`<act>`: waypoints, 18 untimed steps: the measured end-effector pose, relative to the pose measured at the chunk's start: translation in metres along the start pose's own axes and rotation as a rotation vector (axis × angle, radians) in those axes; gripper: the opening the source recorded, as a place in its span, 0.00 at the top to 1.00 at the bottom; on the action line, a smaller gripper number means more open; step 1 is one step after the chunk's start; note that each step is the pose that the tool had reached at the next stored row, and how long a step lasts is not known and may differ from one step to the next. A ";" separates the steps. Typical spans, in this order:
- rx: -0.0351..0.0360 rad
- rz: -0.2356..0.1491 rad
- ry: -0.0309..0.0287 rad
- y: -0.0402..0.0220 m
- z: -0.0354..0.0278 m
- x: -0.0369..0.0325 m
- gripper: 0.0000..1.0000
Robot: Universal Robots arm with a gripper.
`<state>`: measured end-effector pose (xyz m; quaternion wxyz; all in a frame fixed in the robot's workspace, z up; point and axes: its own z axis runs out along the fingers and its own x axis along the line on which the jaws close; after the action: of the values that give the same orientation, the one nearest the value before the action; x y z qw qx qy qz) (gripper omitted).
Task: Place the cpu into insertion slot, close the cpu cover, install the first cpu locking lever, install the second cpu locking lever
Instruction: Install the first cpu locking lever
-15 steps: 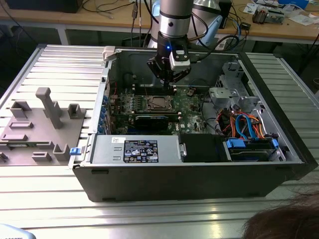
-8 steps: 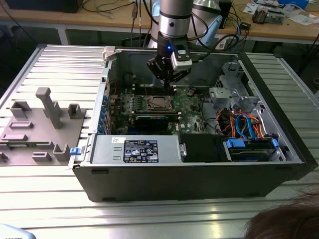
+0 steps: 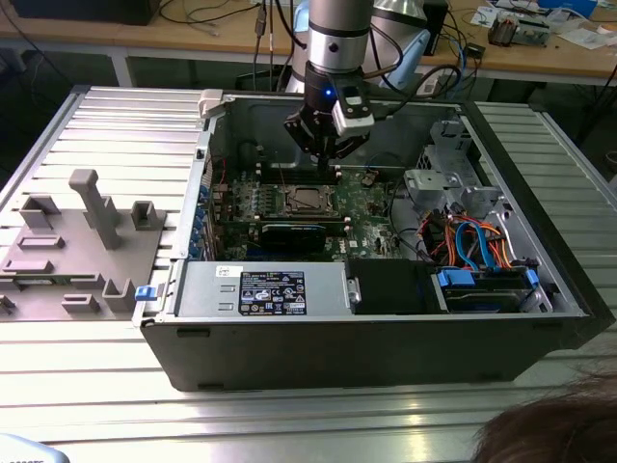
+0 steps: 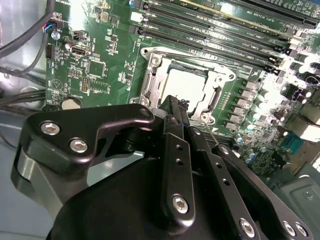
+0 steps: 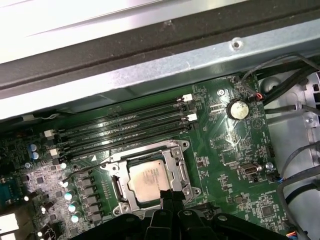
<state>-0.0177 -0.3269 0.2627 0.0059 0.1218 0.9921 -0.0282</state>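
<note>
At the exterior view's left, a grey fixture tray (image 3: 77, 241) lies on the slatted metal worktop (image 3: 96, 386), just beside the open computer case (image 3: 386, 338). Near the case's middle the arm reaches down inside, and the gripper (image 3: 330, 154) hangs over the green circuit board (image 3: 371, 207), just beside the insertion slot (image 5: 181, 146). The cpu (image 5: 147, 180) sits in that slot with its dull silver top facing up. The cpu cover (image 5: 179, 172) lies flat around it, the chip showing through the cover's window. In both wrist views the jaws look clenched together with nothing visible between them, their tips at the slot's edge on the side away from the long memory slots (image 5: 125, 132). Toward the exterior view's right, blue and orange cables (image 3: 472, 241) run beside a drive bay.
</note>
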 end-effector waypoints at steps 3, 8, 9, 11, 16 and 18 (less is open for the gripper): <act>-0.0004 -0.021 -0.0011 0.0000 0.0000 0.0000 0.89; -0.0009 -0.048 -0.0026 0.0000 0.0000 0.0000 0.89; -0.0010 -0.053 -0.0029 0.0000 0.0000 0.0000 0.89; -0.0014 -0.074 -0.0040 0.0000 0.0000 0.0000 0.89; -0.0020 -0.103 -0.0056 0.0000 0.0000 0.0000 0.89; -0.0023 -0.119 -0.0065 0.0000 0.0000 0.0000 0.89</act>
<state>-0.0177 -0.3269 0.2627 0.0076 0.0623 0.9976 -0.0278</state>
